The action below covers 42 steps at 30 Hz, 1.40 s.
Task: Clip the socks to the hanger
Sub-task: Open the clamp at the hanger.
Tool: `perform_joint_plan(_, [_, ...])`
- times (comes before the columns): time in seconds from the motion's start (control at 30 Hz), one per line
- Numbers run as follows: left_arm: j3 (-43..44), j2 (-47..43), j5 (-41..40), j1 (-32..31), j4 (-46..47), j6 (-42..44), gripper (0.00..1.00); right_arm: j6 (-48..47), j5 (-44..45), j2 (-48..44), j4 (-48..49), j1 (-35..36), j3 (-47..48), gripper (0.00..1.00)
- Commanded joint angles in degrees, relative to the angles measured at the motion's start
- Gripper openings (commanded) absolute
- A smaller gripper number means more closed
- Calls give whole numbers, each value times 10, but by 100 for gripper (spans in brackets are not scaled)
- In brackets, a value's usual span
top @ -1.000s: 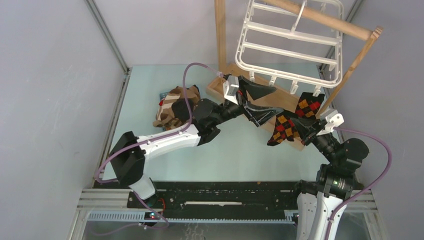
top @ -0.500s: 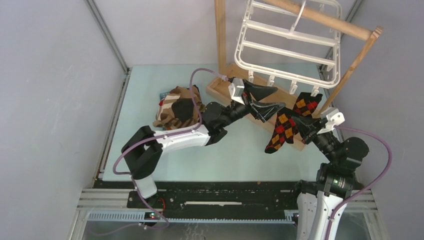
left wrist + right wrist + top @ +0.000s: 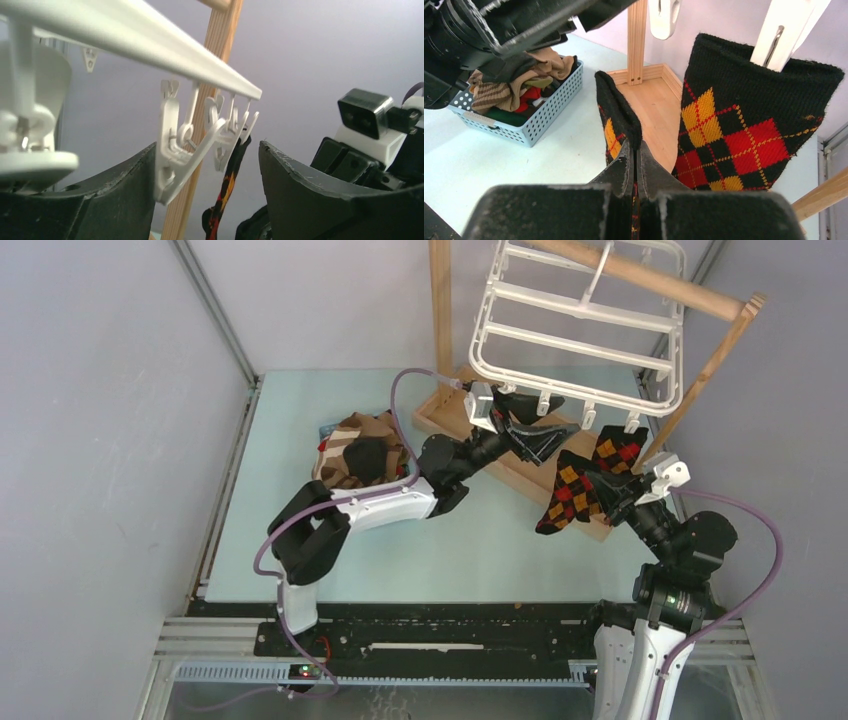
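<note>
The white hanger (image 3: 575,340) hangs from the wooden rail, with a row of clips along its near bar (image 3: 150,45). My left gripper (image 3: 535,430) is raised under that row. Its jaws are open around one white clip (image 3: 172,150), which lies against the left finger (image 3: 100,200); the right finger stands apart from it. My right gripper (image 3: 598,483) is shut on the cuff of a black argyle sock (image 3: 562,498) (image 3: 616,117), held just below the clips. A second argyle sock (image 3: 618,448) (image 3: 744,130) hangs from a clip (image 3: 781,35) at the right.
A tan wooden stand with a round rail (image 3: 640,275) and a base plank (image 3: 455,420) stands at the back. A blue perforated basket (image 3: 519,125) holds a pile of brown striped and other socks (image 3: 355,450), behind the left arm.
My left arm has reached up and right to the clip row, and its jaws have narrowed a little around a clip. The right gripper has stayed shut on its sock, nearly still.
</note>
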Motion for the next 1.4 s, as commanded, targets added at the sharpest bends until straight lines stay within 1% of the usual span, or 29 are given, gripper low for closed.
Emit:
perform_joint_plan(0.0, [49,7,7,2,38,-19,74,7,8,6,21,-4,-3,0])
perform_joint_plan(0.2, [76,23,6,2,27,-29,74,12,7,8,30,-4,-5,0])
perform_joint_plan(0.7, [119,53,21,2,33,-59,79,11,4,7,39,-5,-8,0])
perform_joint_plan(1.13, [126,65,20,-3,57,-97,83,16,8,11,40,-5,-8,0])
perform_joint_plan(1.37, [135,70,22,-6,56,-107,83,11,6,9,33,-5,-8,1])
